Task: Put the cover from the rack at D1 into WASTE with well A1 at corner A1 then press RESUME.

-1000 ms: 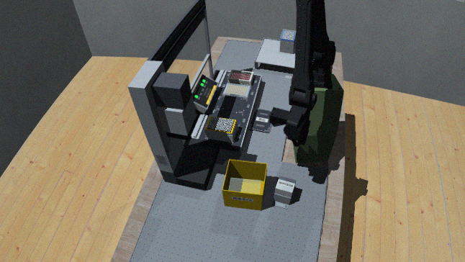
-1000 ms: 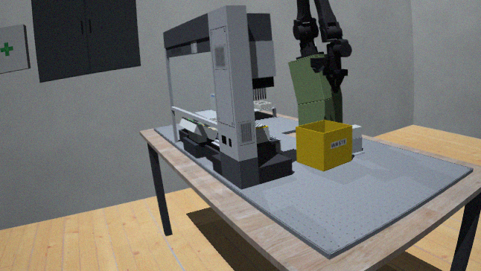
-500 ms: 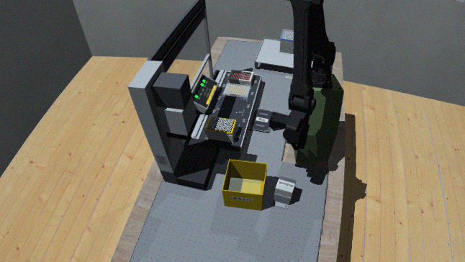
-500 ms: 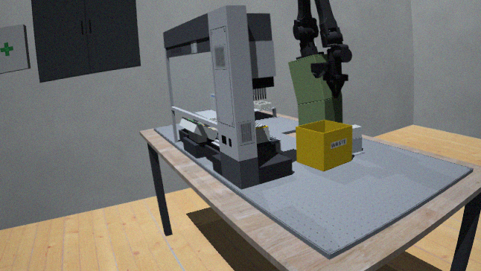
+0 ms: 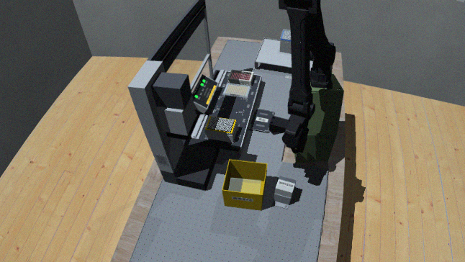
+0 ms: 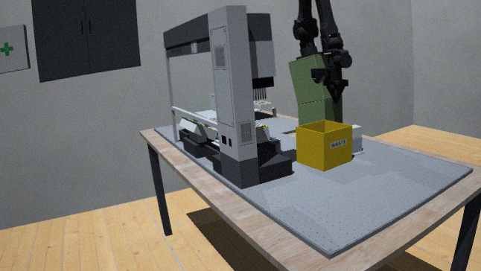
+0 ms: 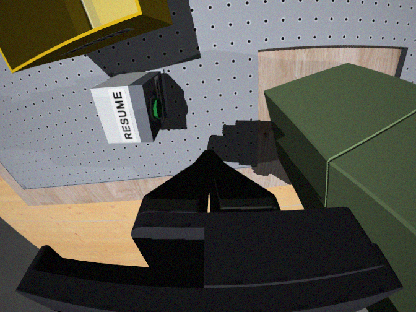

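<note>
Wrist view: the hand [image 7: 208,157], pressed together and empty, hangs above the surface [image 7: 218,87]; the RESUME box [image 7: 125,112] lies ahead-left.

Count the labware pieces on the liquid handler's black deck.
3: a yellow-framed tip rack at the end nearest the yellow waste bin, a pale well plate further along, a red-topped reservoir last. The grey gantry may hide others.

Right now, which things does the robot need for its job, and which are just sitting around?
Needed for the job:
- gripper, shut, holding nothing
- RESUME box with its green key
- yellow WASTE bin, a pale flat piece inside
- tip rack at D1

Just sitting around:
- green block
- red-topped labware
- spare nest
</note>
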You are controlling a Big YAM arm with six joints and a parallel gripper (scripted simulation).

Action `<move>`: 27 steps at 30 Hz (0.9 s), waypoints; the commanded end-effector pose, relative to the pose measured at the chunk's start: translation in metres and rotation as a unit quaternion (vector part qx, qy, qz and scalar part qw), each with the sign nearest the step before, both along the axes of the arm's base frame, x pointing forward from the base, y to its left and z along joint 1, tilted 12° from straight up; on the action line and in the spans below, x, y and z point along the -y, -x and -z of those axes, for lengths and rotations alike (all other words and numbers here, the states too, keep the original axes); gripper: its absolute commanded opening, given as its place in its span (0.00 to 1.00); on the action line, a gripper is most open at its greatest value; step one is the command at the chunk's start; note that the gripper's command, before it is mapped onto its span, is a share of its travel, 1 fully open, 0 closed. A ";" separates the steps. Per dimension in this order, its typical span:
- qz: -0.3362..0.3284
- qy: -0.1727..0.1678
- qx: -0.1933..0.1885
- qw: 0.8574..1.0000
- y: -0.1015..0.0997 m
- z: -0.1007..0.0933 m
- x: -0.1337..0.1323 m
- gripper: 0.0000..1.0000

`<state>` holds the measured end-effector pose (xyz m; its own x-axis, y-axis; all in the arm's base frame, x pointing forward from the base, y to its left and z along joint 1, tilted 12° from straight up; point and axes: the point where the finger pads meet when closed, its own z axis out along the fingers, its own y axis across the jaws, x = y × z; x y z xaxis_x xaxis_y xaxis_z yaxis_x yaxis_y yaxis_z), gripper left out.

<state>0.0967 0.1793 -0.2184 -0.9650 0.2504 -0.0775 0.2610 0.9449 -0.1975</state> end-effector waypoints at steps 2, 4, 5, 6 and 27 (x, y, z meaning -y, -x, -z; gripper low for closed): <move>-0.003 -0.005 0.003 1.000 -0.004 0.011 -0.004 0.00; -0.001 -0.004 0.003 1.000 -0.005 0.014 -0.002 0.00; -0.001 -0.004 0.003 1.000 -0.005 0.016 -0.001 0.00; -0.001 -0.004 0.003 1.000 -0.005 0.017 -0.001 0.00; -0.004 -0.003 0.002 1.000 -0.003 0.045 0.007 0.00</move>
<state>0.0983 0.1729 -0.2601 -0.9655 0.2488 -0.0774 0.2594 0.9456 -0.1963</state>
